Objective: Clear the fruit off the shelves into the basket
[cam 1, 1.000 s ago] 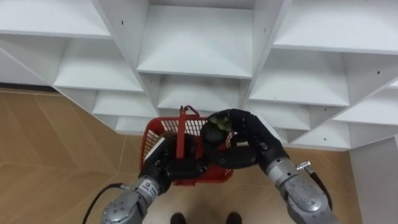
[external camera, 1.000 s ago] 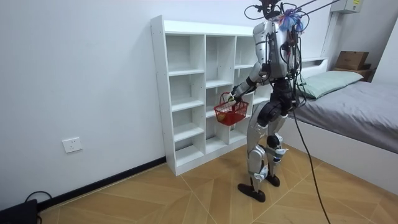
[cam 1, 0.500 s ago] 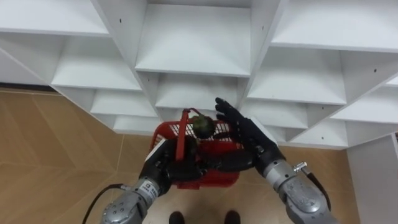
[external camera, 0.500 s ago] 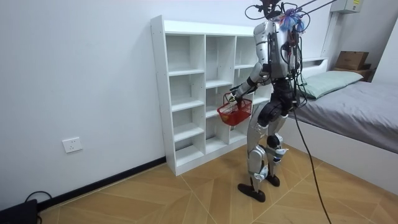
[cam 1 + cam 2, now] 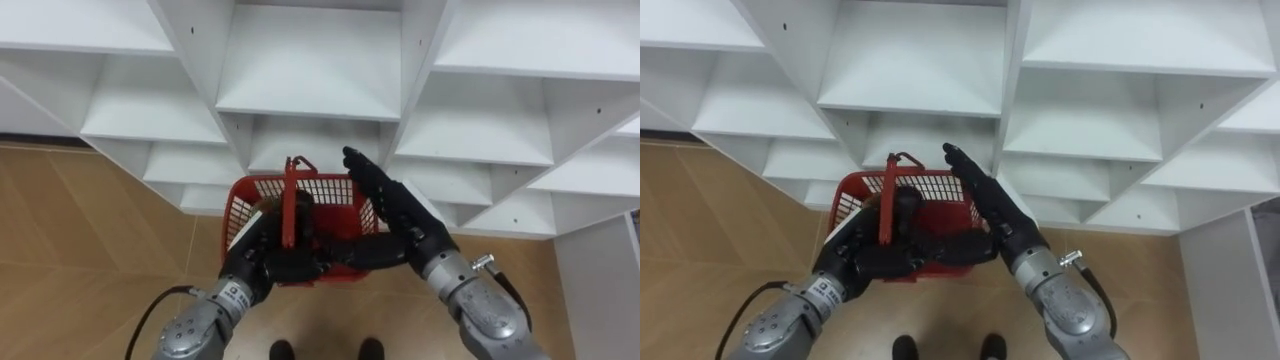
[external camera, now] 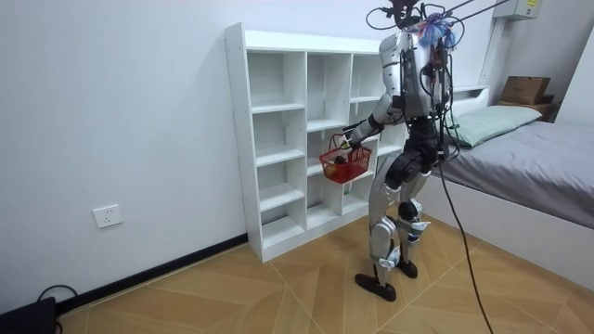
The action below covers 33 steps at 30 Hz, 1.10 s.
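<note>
My left hand (image 5: 268,262) is curled round the upright red handle (image 5: 290,200) of a red mesh basket (image 5: 338,192) and holds it in front of the white closet (image 5: 310,70). A dark green round fruit (image 5: 905,203) lies inside the basket beside the handle, and something yellowish is partly hidden next to it. My right hand (image 5: 392,208) is open over the basket's right rim, fingers straight and pointing at the shelves, with nothing in it. In the room view the basket (image 6: 345,160) hangs at the height of the middle shelves.
The closet's compartments in front of me look bare. Wooden floor (image 5: 80,230) lies below and to the left. In the room view a bed (image 6: 538,158) stands close behind the robot at the view's right, and a white wall (image 6: 121,111) runs to the left.
My right hand has opened and let go of the dark green fruit, which has dropped into the basket. The basket has come up a little.
</note>
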Tool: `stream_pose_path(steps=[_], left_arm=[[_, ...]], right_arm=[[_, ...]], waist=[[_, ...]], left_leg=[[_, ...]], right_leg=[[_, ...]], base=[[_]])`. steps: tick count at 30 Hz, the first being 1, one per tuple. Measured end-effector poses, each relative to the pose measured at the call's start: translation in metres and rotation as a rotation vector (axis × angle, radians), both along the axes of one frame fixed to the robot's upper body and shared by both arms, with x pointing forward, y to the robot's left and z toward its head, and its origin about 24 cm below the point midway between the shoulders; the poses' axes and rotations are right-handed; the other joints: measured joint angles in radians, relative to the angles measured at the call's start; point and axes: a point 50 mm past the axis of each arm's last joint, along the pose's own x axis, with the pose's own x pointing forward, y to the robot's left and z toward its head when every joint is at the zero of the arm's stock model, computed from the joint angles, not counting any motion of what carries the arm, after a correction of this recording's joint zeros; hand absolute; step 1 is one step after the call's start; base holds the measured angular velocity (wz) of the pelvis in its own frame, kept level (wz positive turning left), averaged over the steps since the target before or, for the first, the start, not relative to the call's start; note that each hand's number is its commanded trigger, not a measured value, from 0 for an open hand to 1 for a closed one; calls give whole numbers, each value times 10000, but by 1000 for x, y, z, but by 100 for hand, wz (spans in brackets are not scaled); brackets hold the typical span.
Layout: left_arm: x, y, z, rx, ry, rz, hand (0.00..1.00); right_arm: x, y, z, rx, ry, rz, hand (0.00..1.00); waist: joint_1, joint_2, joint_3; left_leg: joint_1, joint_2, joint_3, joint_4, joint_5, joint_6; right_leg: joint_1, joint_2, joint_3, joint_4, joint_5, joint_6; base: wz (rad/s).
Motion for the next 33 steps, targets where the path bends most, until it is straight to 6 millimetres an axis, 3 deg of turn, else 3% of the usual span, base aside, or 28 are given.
stream_pose_path(steps=[19,25,29,33], left_arm=[[-1,5,-2,602,-70,-172,100],[-27,36,-32,2187,1152,339,100],[-46,47,-49,3422,1845,156,100],[-78,59,-66,3929,2932,376,100]], right_arm=[[-4,-9,-8,-17,176,-580,0],[-34,-42,-51,-697,2113,-1967,0],[-50,-61,-64,-1258,2752,-2516,0],[-74,-76,-79,-1520,3637,-3393,0]], waist=[[25,-102,66],[1,-76,66],[-1,-45,50],[15,-26,15]], left_leg=[[393,21,-40,-183,-30,-26],[1222,-32,-29,-527,-85,-89],[1710,-57,-24,-769,-90,-102],[2484,-65,-42,-1111,-134,-171]], right_leg=[[478,81,-87,-244,19,0],[1291,96,-100,-544,-57,44],[1792,113,-100,-793,-89,81],[2566,171,-105,-1133,-128,110]], base=[[1],[-2],[1],[0]])
